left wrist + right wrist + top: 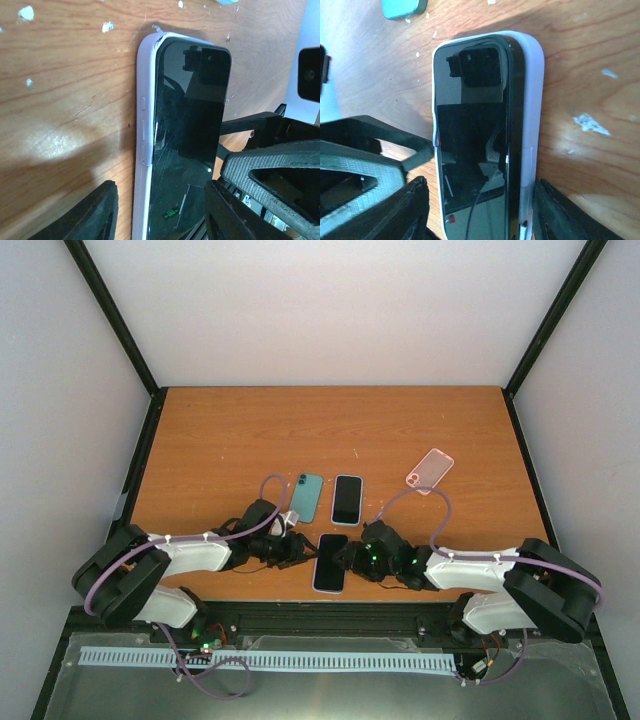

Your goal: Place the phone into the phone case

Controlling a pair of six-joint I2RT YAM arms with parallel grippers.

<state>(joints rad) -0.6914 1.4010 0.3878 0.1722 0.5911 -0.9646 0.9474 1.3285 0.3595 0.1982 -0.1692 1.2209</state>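
Both arms bend low and reach inward. The left gripper [296, 548] and right gripper [352, 556] each spread their fingers around the phone [185, 125] lying in its phone case [141, 150], not pinching. Past the fingers lie a teal phone [306, 497], a black phone [347, 499] and a pink case [430, 470].

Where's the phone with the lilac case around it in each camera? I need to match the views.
Top external: phone, low centre.
Left wrist: centre-right, running up the picture.
Right wrist: centre.
Shared landmark: lilac case edging the phone.
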